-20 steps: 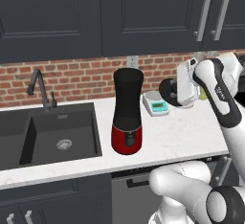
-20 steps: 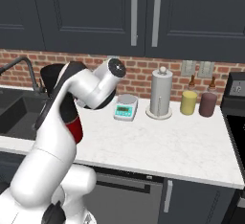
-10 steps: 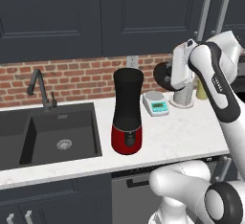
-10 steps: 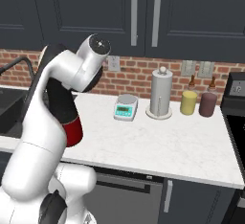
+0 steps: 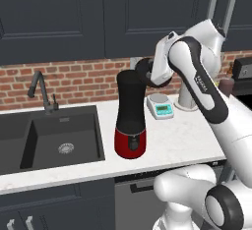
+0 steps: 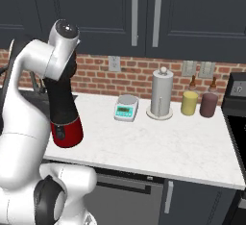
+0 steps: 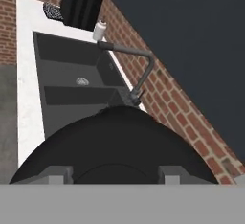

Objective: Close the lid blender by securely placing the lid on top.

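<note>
The blender stands on the white counter right of the sink, a tall black jar on a glossy red base. My gripper hovers at the jar's top right edge, shut on the lid, a black round disc that is tilted and close beside the jar's rim. In the hand view the lid spreads wide between my two fingertips, with the sink far below it. From the right base view my arm hides the jar's top.
The sink and its faucet lie left of the blender. A small scale sits right of it. Further right stand a paper-towel roll, a yellow jar and a dark jar.
My arm has swung left and up, carrying the lid from above the scale to the top right edge of the blender jar. The blender has not moved.
</note>
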You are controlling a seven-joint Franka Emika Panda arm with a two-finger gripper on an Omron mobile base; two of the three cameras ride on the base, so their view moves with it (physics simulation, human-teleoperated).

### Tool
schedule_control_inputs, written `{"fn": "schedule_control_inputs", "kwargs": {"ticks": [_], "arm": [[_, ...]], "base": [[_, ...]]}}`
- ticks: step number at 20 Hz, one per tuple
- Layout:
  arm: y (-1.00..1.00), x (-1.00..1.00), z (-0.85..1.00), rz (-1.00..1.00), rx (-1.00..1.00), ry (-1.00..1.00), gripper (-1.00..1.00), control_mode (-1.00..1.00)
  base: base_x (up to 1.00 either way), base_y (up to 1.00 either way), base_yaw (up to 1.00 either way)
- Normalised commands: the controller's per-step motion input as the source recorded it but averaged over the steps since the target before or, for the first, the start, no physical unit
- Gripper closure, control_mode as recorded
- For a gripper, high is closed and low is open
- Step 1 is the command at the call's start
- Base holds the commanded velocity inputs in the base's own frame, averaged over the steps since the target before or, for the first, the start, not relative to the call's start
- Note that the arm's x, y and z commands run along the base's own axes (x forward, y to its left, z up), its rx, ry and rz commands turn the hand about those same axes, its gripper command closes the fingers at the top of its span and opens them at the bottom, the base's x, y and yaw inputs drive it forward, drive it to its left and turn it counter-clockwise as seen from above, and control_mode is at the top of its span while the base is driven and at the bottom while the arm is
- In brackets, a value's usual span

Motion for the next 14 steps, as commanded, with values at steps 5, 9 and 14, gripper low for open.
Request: {"fn": "schedule_control_inputs", "kwargs": {"ticks": [5,9,14], "arm": [[0.48,0.1,0.0,-0.03,0.0,0.06,1.0,-1.0],[0.07,0.31,0.0,-0.12,0.01,0.08,1.0,-1.0],[0.07,0.34,0.0,-0.13,0.03,0.04,1.0,-1.0]], "base": [[0.0,0.0,0.0],[0.0,0.0,0.0],[0.0,0.0,0.0]]}}
